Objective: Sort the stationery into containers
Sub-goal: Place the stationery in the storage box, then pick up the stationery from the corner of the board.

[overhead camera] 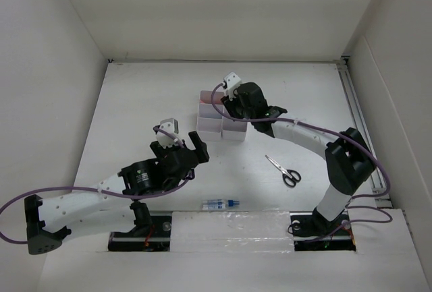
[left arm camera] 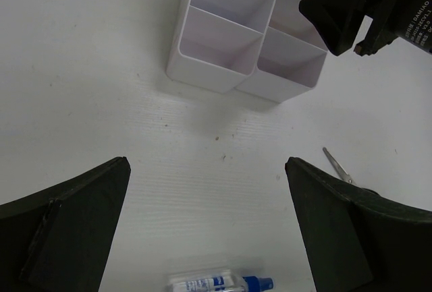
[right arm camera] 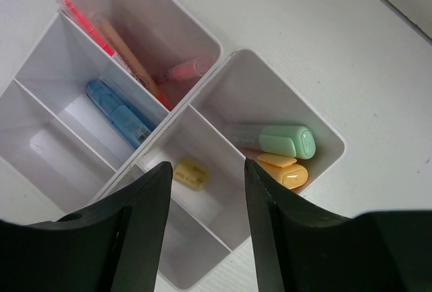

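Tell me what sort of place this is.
Probably a robot test cell, not an office: a white table boxed in by plain white panels, a left arm and right arm bolted at its edge, a stationery organizer on it.

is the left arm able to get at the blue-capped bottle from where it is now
Probably yes: the bottle lies by itself close to the open left hand, with nothing between them.
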Controlling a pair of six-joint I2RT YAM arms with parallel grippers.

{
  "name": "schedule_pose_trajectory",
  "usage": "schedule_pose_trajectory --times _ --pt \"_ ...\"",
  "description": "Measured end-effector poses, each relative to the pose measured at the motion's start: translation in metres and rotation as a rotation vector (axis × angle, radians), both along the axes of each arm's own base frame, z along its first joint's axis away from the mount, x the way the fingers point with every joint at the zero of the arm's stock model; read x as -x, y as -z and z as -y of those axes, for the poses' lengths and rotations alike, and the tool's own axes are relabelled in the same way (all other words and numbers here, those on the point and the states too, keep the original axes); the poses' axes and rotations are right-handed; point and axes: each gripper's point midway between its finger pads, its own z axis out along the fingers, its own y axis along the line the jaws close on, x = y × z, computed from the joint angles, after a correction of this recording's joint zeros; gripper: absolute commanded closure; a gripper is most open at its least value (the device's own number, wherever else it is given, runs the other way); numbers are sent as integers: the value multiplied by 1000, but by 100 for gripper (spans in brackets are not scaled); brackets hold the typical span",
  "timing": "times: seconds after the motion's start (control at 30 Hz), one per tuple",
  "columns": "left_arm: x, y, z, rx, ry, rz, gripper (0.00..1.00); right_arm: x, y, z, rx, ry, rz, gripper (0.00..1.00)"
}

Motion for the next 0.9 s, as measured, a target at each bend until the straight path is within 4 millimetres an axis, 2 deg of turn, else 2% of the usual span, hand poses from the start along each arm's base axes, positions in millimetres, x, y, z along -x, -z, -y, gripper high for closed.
schedule_pose_trajectory --times 0.07,0.1,0.17,0.23,0.27,0.57,0.77,0.9 --pt "0 0 0 0 0 0 0 0 0 0 -4 3 0 37" --pt "0 0 0 0 0 0 0 0 0 1 -7 8 0 27" --pt "0 0 0 0 0 0 0 3 1 4 -18 25 -4 21" --pt "0 0 0 -1 2 -1 0 10 0 11 -39 50 -11 3" --pt "0 0 0 -1 2 -1 0 14 -4 15 -54 65 -11 0" --pt "2 3 9 -1 53 -6 0 44 -58 71 -222 336 5 0" --pt "17 39 30 -43 220 -64 0 80 -74 106 -263 409 -8 0" --pt "37 45 54 -34 378 -103 0 101 -96 123 -304 416 11 0"
